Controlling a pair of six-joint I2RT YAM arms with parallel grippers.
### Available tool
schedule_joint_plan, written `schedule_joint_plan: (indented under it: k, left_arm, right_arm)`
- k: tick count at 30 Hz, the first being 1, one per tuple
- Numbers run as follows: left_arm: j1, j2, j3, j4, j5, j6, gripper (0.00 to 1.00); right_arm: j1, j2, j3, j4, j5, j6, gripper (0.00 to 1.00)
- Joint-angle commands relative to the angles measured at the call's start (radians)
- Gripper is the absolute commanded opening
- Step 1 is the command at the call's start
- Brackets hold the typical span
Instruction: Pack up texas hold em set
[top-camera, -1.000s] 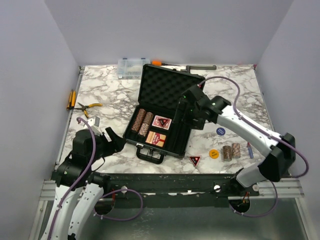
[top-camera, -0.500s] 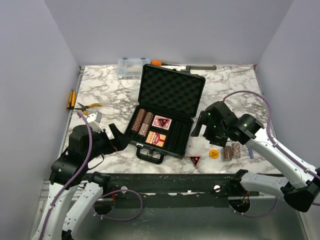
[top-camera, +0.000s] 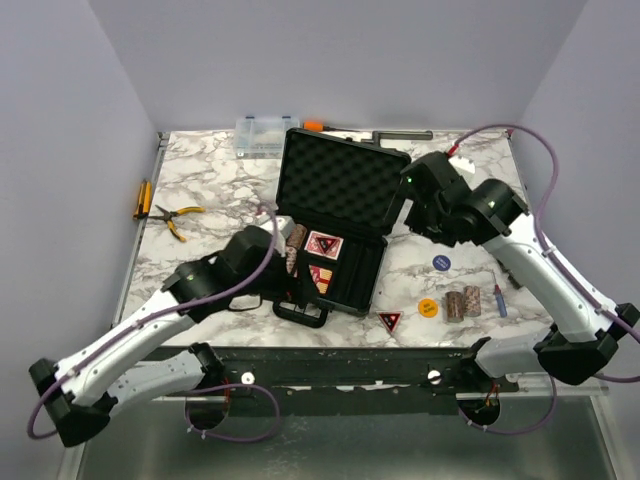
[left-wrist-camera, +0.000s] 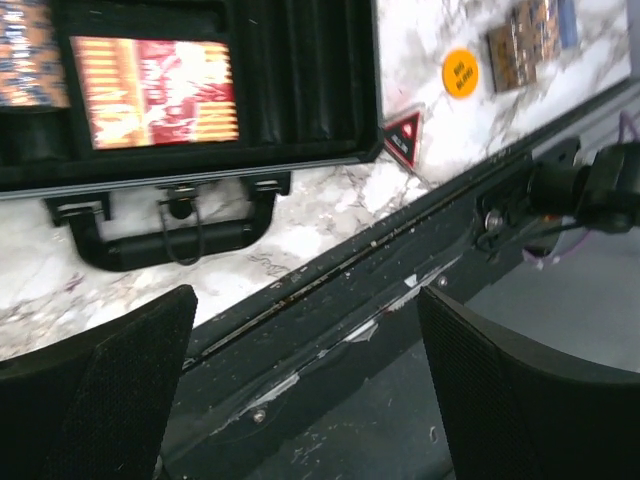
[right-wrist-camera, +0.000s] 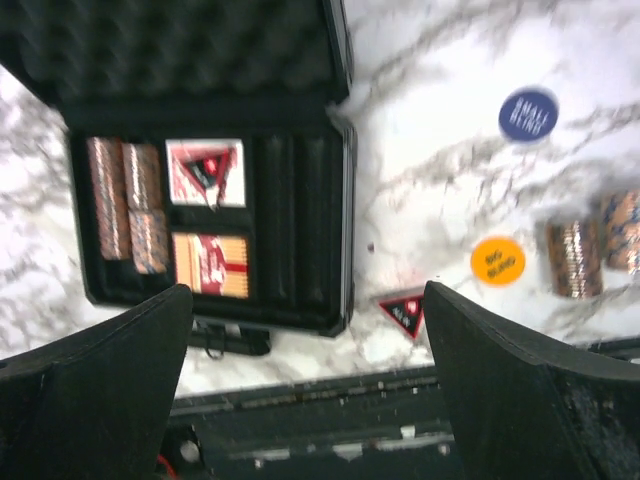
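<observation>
Two loose chip stacks (top-camera: 455, 304) left to fetch, lying on the table (top-camera: 200, 180) right of the open black case (top-camera: 345, 180), near the front edge, with an orange round token (top-camera: 427, 307) just beside, a blue round token (top-camera: 441, 262) farther back and a red triangular token (top-camera: 389, 320) off the case's front corner. Inside already: brown chip stacks (right-wrist-camera: 125, 200) in the left slots and two red card decks (right-wrist-camera: 205, 172); bare slots to the right. Holding nothing on either side: left gripper (left-wrist-camera: 310, 400) spread wide over the case handle (left-wrist-camera: 165, 240), right gripper (right-wrist-camera: 310, 400) spread wide high above the table. Best to lower the right gripper squarely over one loose stack, close along its length to avoid spilling chips, then lay it into a free slot.
</observation>
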Motion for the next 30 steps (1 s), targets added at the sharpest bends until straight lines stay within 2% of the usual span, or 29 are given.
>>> schedule_joint_plan:
  k: [1, 6, 13, 17, 21, 25, 30]
  left_arm:
    - [-0.174, 0.143, 0.039, 0.151, -0.141, -0.024, 0.9]
    - [-0.33, 0.362, 0.14, 0.189, -0.201, -0.022, 0.88]
    - [-0.456, 0.697, 0.399, 0.172, -0.217, -0.016, 0.85]
    - [-0.474, 0.85, 0.533, 0.122, -0.205, -0.016, 0.85]
    - [-0.481, 0.913, 0.585, 0.106, -0.198, -0.038, 0.85]
    - [-0.488, 0.974, 0.623, 0.101, -0.197, -0.04, 0.85]
    - [-0.493, 1.083, 0.723, -0.019, -0.256, -0.05, 0.82]
  right_arm:
    - [0.004, 0.061, 0.185, -0.134, 0.22, -0.038, 1.0]
    - [0.004, 0.035, 0.258, -0.134, 0.268, -0.003, 1.0]
    - [0.004, -0.026, 0.261, -0.155, 0.343, -0.009, 1.0]
    - [0.004, -0.087, 0.26, -0.155, 0.383, 0.003, 1.0]
    - [0.005, -0.122, 0.292, -0.148, 0.433, 0.03, 1.0]
    - [0.004, -0.126, 0.323, -0.095, 0.446, -0.024, 1.0]
    - [0.005, -0.147, 0.323, -0.044, 0.422, -0.071, 1.0]
